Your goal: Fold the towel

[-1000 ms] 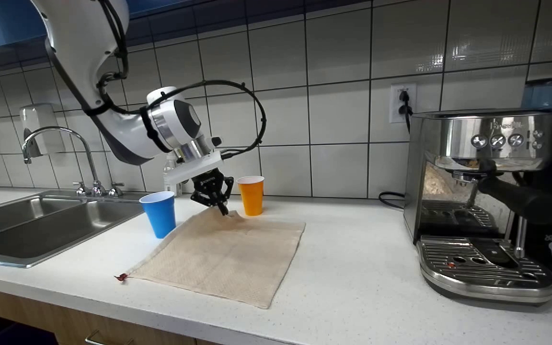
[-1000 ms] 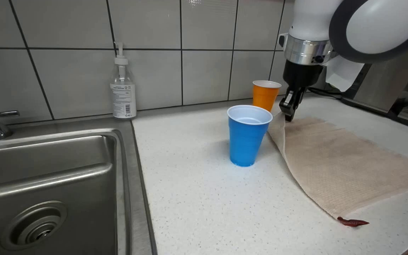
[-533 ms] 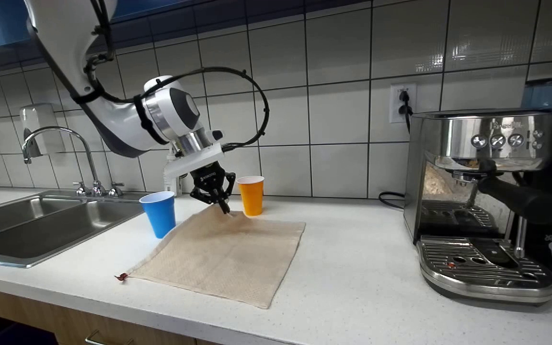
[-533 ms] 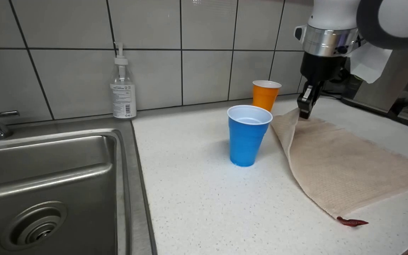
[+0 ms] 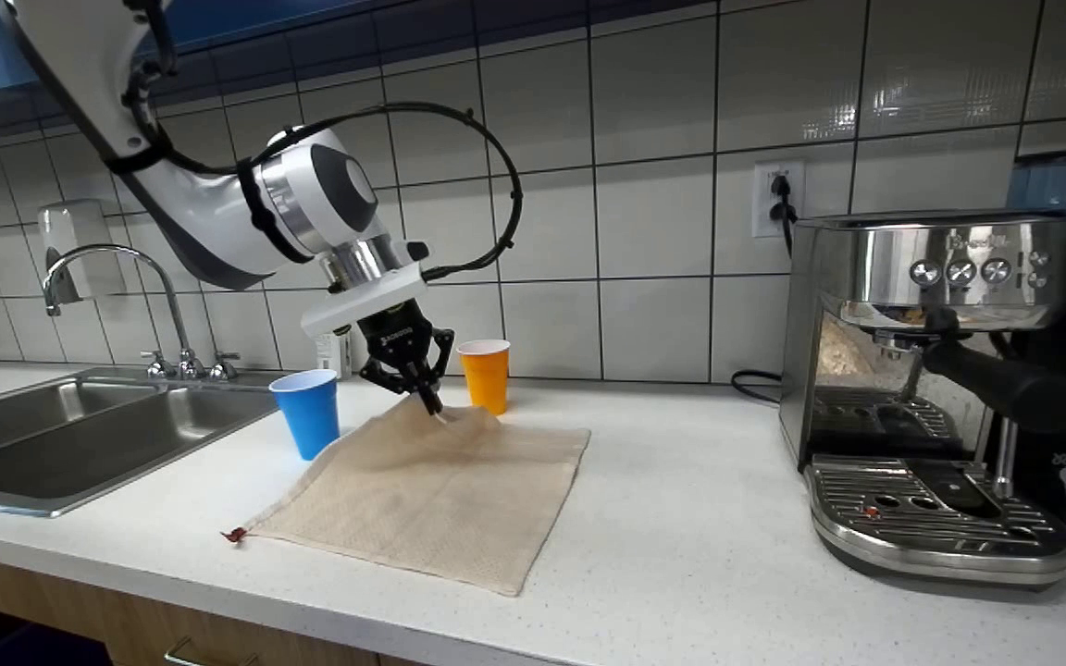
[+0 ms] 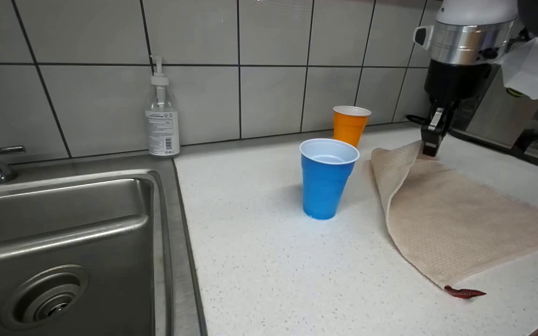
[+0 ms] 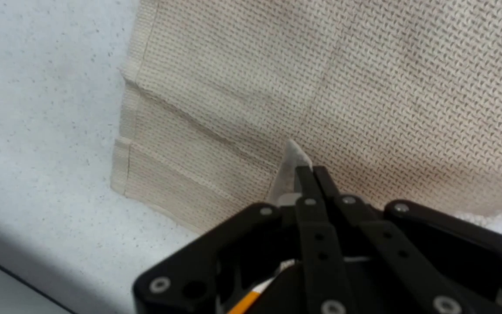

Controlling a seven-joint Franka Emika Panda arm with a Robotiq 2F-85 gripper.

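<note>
- Towel (image 5: pixel 431 509): beige and woven, it lies mostly flat on the white counter (image 5: pixel 681 546), with one rear corner raised.
- That corner is in the tool (image 7: pixel 312 169), which is closed on the cloth, a small point of fabric poking out at its tips.
- I judge it light, limp and hard to harm; the coarse weave should grip well, though it will likely sag and crease behind the pull.
- Best hold: a shallow pinch at a corner, since a deeper bite could bunch it. The corner with the red tag (image 6: pixel 465 293) looks like a good second grip.
- Blue cup (image 6: pixel 325 186): upright just beside the towel; its white lining shows, its bottom does not read clearly.
- Orange cup (image 6: pixel 349 126): upright, farther back; whatever sits low inside is hidden.
- Pump bottle (image 6: pixel 162 126): clear, beside the sink (image 6: pixel 162 233); I cannot tell how full.
</note>
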